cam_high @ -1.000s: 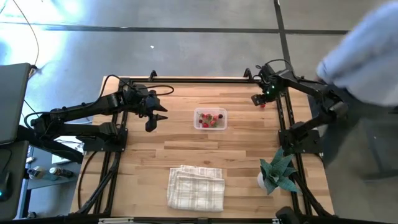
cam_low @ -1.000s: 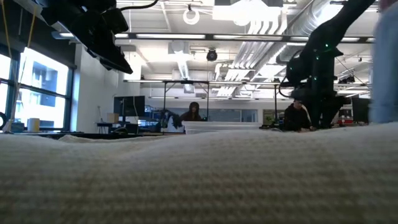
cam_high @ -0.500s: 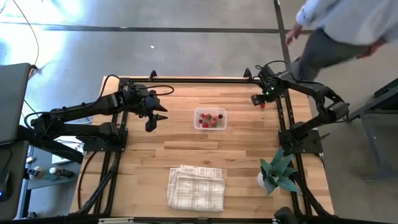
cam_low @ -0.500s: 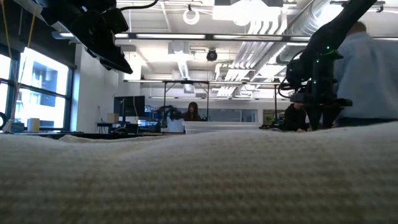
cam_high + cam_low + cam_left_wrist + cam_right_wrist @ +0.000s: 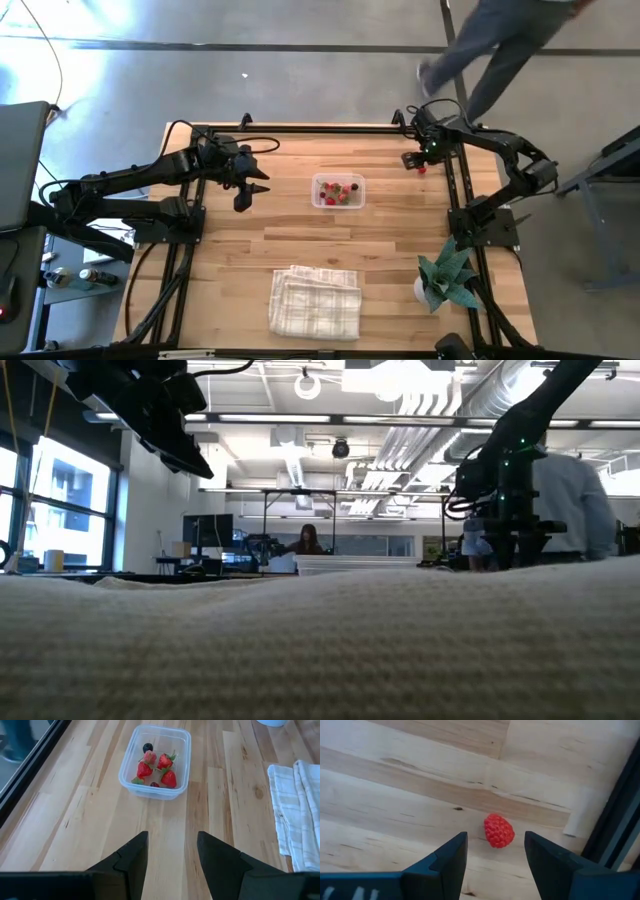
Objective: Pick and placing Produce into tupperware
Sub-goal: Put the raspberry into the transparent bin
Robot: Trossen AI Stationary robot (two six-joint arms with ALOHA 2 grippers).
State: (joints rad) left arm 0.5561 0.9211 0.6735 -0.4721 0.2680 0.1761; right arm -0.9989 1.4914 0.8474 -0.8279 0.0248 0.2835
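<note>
A clear tupperware point(image 5: 338, 190) stands mid-table and holds several red strawberries and a dark berry point(image 5: 148, 747). One red raspberry point(image 5: 499, 830) lies alone on the wood at the far right, by the dark frame rail point(image 5: 615, 825). My right gripper point(image 5: 495, 852) hangs open just above it, pointing down, a finger on either side and touching nothing; the high view shows the right gripper point(image 5: 416, 161) beside the berry point(image 5: 423, 169). My left gripper point(image 5: 172, 855) waits open to the left of the tupperware, slanting down toward it; in the high view the left gripper point(image 5: 244, 195) shows there too.
A folded white checked cloth point(image 5: 315, 301) lies near the front edge, and a small potted plant point(image 5: 446, 280) stands at the front right. A person point(image 5: 505, 50) walks past beyond the table's far right corner. Bare wood lies between the tupperware and the raspberry.
The person has walked from the table's right side to beyond its far right corner. My right gripper has sunk very slightly over the raspberry; both grippers stay open.
</note>
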